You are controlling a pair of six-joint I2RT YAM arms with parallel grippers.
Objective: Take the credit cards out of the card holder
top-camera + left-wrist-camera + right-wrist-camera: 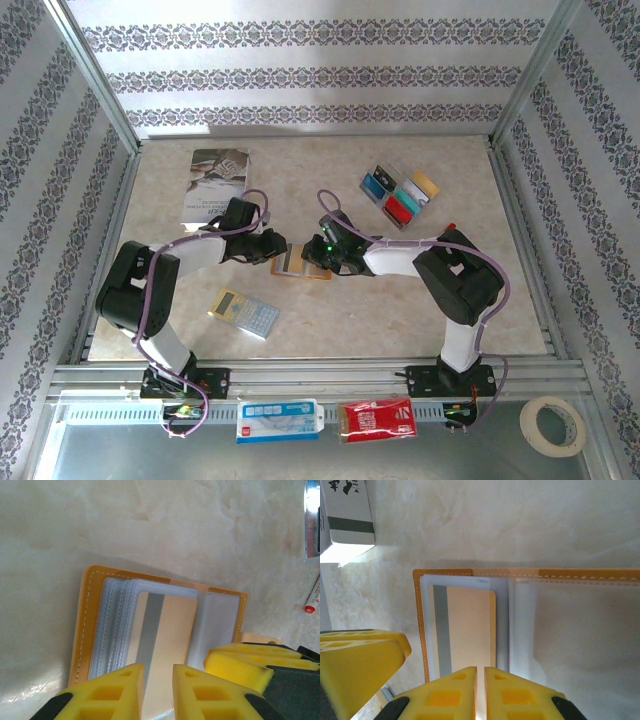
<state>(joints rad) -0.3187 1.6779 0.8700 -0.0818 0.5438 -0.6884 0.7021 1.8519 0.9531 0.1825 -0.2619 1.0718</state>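
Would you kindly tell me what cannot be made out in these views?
- Top external: the card holder is too small to show its contents.
- Left wrist: the gold card's lower end is hidden behind the left end effector; whether it is gripped is unclear.
- Right wrist: the right end effector covers the card's bottom edge; the holder's right half is cut off by the frame.

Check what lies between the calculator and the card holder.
Nothing: in the top view, the stretch of tabletop between the calculator and the card holder is bare.
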